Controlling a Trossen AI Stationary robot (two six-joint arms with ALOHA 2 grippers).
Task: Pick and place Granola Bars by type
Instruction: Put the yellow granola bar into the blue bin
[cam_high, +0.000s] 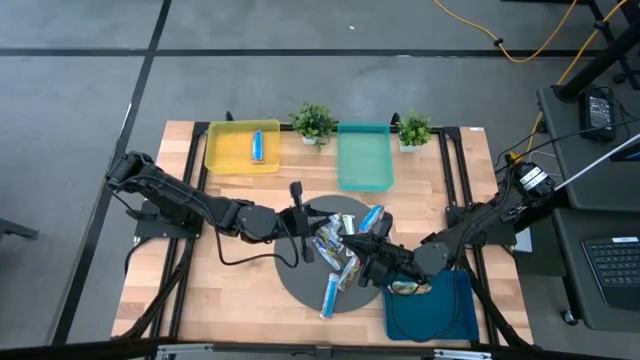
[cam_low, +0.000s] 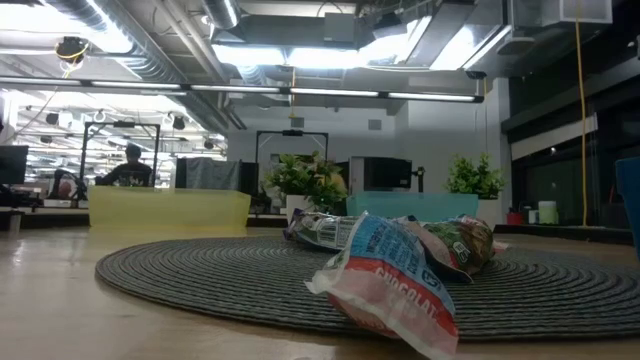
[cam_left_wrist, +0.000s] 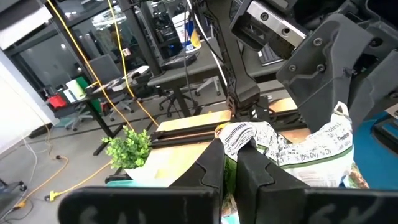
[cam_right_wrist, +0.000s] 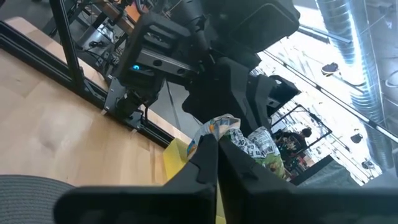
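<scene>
1. One green-white bar (cam_left_wrist: 298, 149) is held between both arms above the mat (cam_high: 295, 275). This is judged to be a handover or a regrip ahead of sorting.
2. The left gripper (cam_left_wrist: 231, 146) is seen narrowed onto one crumpled end of the wrapper. The right gripper (cam_right_wrist: 216, 140) is pinched on the other end, so both pincers are closed on the same bar.
3. The other bars (cam_high: 340, 265) are left heaped on the mat in the table's middle, where either arm can reach them.
4. A blue bar (cam_high: 257, 145) is already laid in the yellow tray (cam_high: 225, 150). The teal tray (cam_high: 365, 165) beside it is taken to be meant for another type.
5. The left arm is stretched in high from the left edge and the right arm from the right. Both are bent at the elbow, and the grippers are brought nearly nose to nose over the mat.
6. The bar is lifted high above the table.
</scene>
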